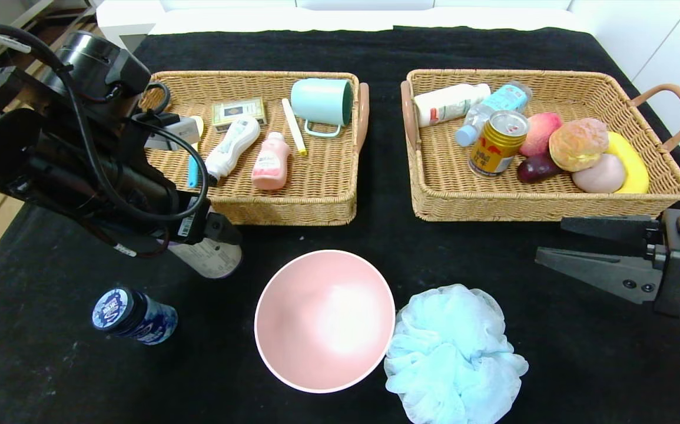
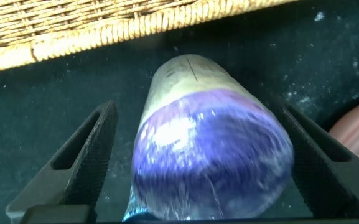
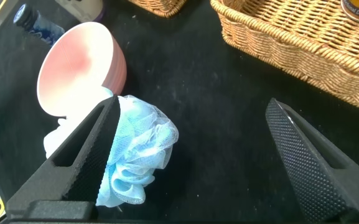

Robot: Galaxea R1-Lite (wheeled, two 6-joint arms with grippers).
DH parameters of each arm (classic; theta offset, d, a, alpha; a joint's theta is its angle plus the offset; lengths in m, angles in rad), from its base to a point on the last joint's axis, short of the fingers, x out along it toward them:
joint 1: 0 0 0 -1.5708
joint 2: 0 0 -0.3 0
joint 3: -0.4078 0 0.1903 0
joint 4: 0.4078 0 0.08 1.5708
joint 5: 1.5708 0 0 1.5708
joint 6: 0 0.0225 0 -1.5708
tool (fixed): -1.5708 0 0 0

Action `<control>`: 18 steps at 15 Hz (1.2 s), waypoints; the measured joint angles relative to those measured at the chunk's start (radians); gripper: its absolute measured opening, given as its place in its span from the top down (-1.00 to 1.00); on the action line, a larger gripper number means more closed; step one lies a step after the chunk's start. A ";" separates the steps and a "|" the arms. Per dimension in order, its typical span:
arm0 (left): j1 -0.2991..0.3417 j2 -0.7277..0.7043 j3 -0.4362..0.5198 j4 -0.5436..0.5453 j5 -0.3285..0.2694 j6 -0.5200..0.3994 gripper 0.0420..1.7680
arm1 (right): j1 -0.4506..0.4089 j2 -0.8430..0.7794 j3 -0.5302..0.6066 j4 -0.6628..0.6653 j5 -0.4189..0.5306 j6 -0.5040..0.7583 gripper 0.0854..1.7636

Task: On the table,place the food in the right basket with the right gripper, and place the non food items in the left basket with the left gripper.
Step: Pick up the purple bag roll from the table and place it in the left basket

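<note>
The white canister with a purple cap (image 1: 213,259) lies on the black table (image 1: 375,235) in front of the left basket (image 1: 292,212). My left gripper (image 1: 213,238) is open around it; in the left wrist view the canister (image 2: 210,155) fills the space between the fingers (image 2: 86,155). The dark blue jar (image 1: 133,316) lies at the front left. The pink bowl (image 1: 325,321) and blue pouf (image 1: 451,353) sit at the front middle. The can (image 1: 497,143) and bun (image 1: 578,143) are in the right basket (image 1: 551,206). My right gripper (image 1: 551,240) is open and empty at the right.
The left basket holds a mint mug (image 1: 322,101), bottles, a small box and a stick. The right basket also holds bottles, a peach, a banana and other food. The right wrist view shows the bowl (image 3: 79,62) and pouf (image 3: 135,155) beyond my right gripper (image 3: 193,106).
</note>
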 joint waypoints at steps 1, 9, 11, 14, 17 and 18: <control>0.000 0.005 0.000 0.000 -0.001 -0.001 -0.94 | 0.000 0.002 0.000 0.000 0.000 0.000 -0.94; 0.001 0.015 0.016 -0.001 -0.012 -0.001 -0.22 | 0.004 0.007 0.005 0.000 0.000 -0.001 -0.94; 0.001 0.015 0.023 -0.004 -0.012 -0.001 -0.15 | 0.005 0.010 0.005 0.000 0.000 -0.001 -0.94; 0.000 0.015 0.027 -0.004 -0.012 -0.001 -0.13 | 0.008 0.013 0.010 0.000 0.000 -0.014 -0.94; 0.004 0.015 0.029 -0.004 -0.014 0.000 -0.12 | 0.009 0.014 0.012 0.000 0.000 -0.014 -0.94; 0.004 0.014 0.029 -0.003 -0.014 0.000 -0.12 | 0.009 0.014 0.012 0.000 0.000 -0.015 -0.94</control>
